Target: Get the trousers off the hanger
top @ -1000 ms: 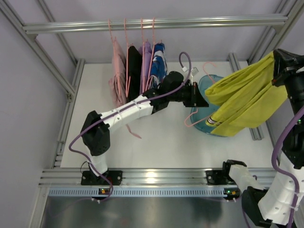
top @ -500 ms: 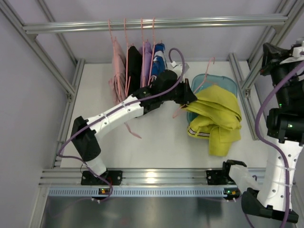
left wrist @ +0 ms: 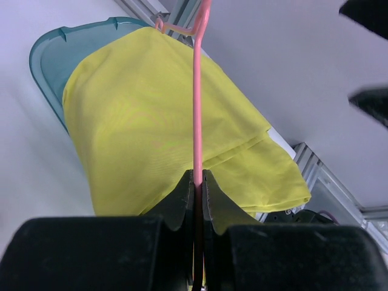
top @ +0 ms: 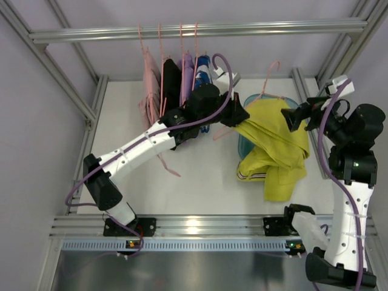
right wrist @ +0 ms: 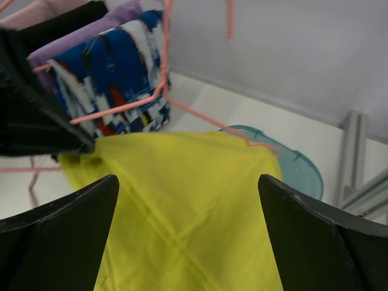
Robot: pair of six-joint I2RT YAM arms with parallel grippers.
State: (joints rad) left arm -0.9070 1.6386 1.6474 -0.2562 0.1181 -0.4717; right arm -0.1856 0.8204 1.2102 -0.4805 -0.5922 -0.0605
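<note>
In the centre-right of the top view, the left claw (top: 241,115) is clamped on the pink hanger (left wrist: 197,91) (its wire crosses the yellow trousers (top: 273,142)). The trousers drape over a teal bin (left wrist: 54,54). The right claw (top: 295,116) gapes wide, empty, just beside them.

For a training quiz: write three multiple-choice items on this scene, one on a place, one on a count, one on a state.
1. The yellow trousers lie: A over the teal bin; B in a drawer; C on a chair.
2. Garments hanging on the rail: A two; B four; C six.
3. The right fingers are: A shut on a sock; B shut on a cup; C open, holding nothing.
A: yellow cloth drapes over the bin's rim. B: pink, black, purple and blue-patterned pieces hang there. C: both fingers stand wide apart above the cloth.
</note>
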